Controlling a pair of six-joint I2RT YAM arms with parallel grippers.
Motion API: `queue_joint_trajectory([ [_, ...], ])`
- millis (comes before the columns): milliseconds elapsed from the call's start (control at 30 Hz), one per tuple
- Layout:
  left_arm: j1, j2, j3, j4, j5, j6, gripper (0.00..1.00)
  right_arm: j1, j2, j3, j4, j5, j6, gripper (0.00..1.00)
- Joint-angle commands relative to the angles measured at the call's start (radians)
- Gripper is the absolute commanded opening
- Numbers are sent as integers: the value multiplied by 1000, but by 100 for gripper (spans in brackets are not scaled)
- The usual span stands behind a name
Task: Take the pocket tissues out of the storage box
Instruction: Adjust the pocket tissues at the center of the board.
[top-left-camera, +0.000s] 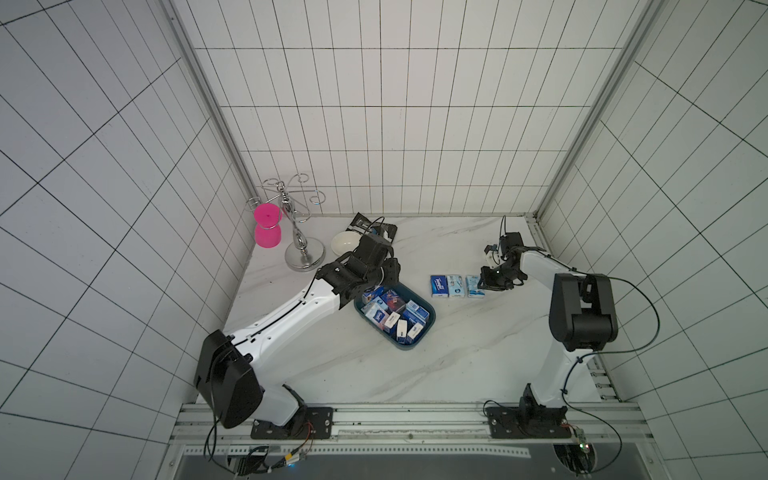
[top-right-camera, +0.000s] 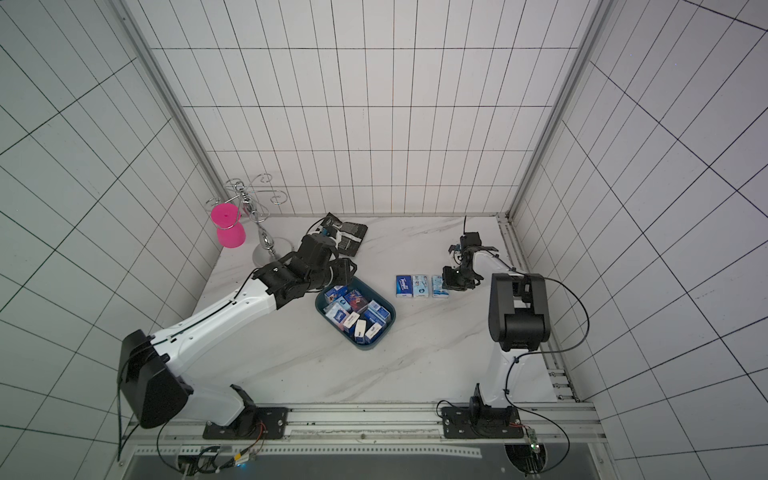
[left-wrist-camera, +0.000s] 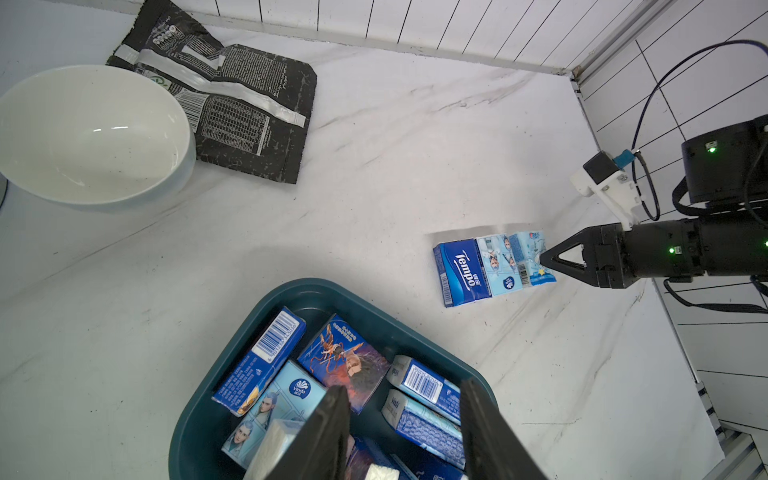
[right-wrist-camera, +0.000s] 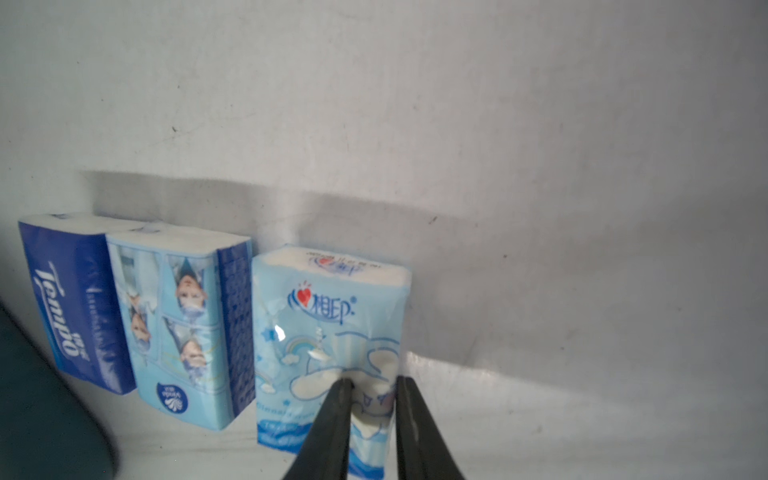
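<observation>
Setting down the third packet appears to be the step in hand: the right fingers (right-wrist-camera: 328, 424) are nearly closed at the right side of a pale blue cartoon-printed soft packet (right-wrist-camera: 328, 332). That packet lies flat on the white marbled desk (left-wrist-camera: 415, 145) as the rightmost of a row of three, just beside a light blue packet printed with figures (left-wrist-camera: 498, 264) and a dark blue packet lettered in white (left-wrist-camera: 459, 270). A narrow ridge of wrapper is seen between the two tips, but whether it is gripped or merely straddled cannot be told. The row is placed right of the dark teal, round-cornered plastic storage box (left-wrist-camera: 311, 293), near it but apart. The larger share of the pocket tissues (left-wrist-camera: 345, 365) is found inside that box, heaped at mixed angles, some flat and some on edge. The left fingers (left-wrist-camera: 328, 424) are held clearly parted over the far-left part of the box, with nothing between them. The task is judged to be early, with three packets out and many left. Next, a full release and a lift clear would be called for from the right fingers, without the row being nudged. One packet in the box must then be singled out and straddled across its narrow sides, so that neighbours are not dragged along.
</observation>
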Motion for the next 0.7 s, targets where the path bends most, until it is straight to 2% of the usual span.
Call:
queue_joint_trajectory([
  [0, -3, 9, 6, 9, -10, 13, 46, 19, 32, 26, -43, 31, -30, 23],
  [667, -8, 25, 9, 6, -11, 17, 47, 56, 50, 46, -42, 26, -17, 26],
])
